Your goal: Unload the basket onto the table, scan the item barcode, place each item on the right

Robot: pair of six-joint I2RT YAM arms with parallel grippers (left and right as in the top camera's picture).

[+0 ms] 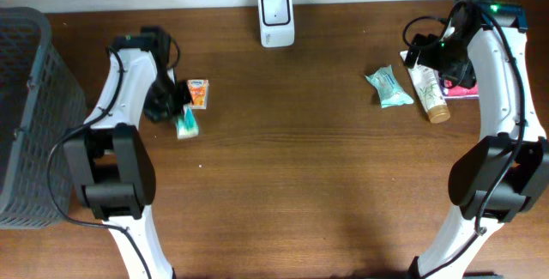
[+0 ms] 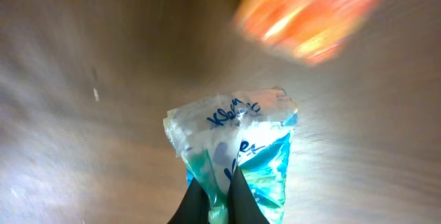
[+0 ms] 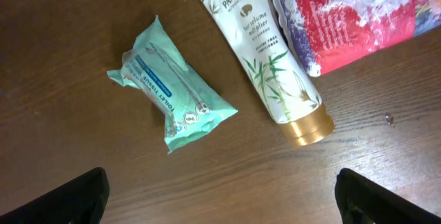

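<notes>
Pinching with the left gripper (image 2: 215, 198), fingers pressed together on the near end of the tissue pack (image 2: 238, 148), over the left side of the table (image 1: 283, 184); lifted clear of the wood. Pointing the pack's long axis straight out from the fingertips in the wrist view, lettered face toward the lens; no seeing where the barcode sits. Just beyond the pack, close by but apart: the orange box (image 1: 198, 93), only a blur from the wrist. Farther out, at the far edge and mid-table: the scanner (image 1: 276, 19), forward and to the robot's right of the held pack, well apart, nothing between. Judging the left arm nearer to it than the right, but probably a short carry to the robot's right, setting the pack down mid-table. Hanging spread wide with the right gripper (image 3: 234, 207), holding nothing, above the wipes pack (image 3: 172, 93), the shampoo bottle (image 3: 265, 58) and the purple-and-pink packet (image 3: 344, 24). Counting: two arms, one scanner, one tissue pack, one orange box, one wipes pack, one shampoo bottle, one purple-and-pink packet, one grey basket (image 1: 26, 116) at the left edge.
</notes>
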